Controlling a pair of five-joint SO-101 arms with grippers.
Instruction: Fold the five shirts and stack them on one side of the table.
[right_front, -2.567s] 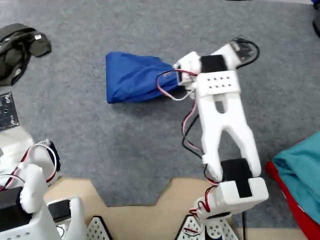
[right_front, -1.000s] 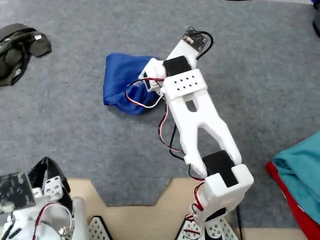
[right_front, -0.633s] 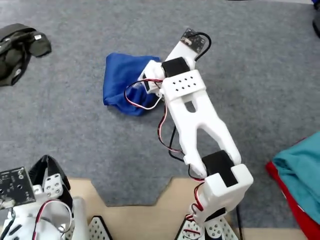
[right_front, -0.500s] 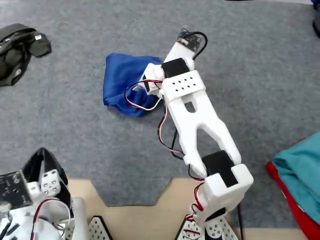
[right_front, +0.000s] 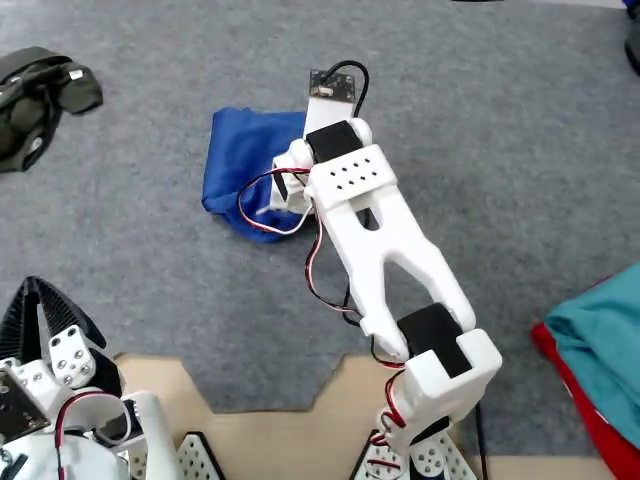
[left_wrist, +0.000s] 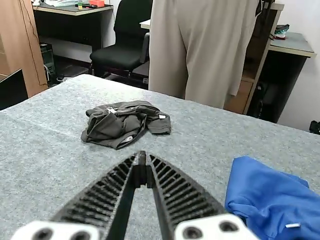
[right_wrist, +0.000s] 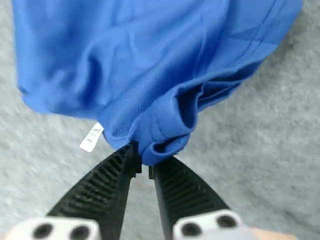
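Grey table (right_front: 520, 120), one blue shirt (right_front: 240, 160) tight between right jaws, one dark shirt (right_front: 40, 95) apart, left jaws together, empty.

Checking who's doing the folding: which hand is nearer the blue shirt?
Right. The right hand grips an edge of the blue shirt; the left hand is shut, apart from it.

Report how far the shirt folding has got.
Done, apparently: a teal shirt lies on a red shirt at the table's right edge, though whether they are folded is unclear. In hand: the right arm grips a bunched edge of the blue shirt in shut jaws. Left: the dark shirt lies crumpled at the far left.
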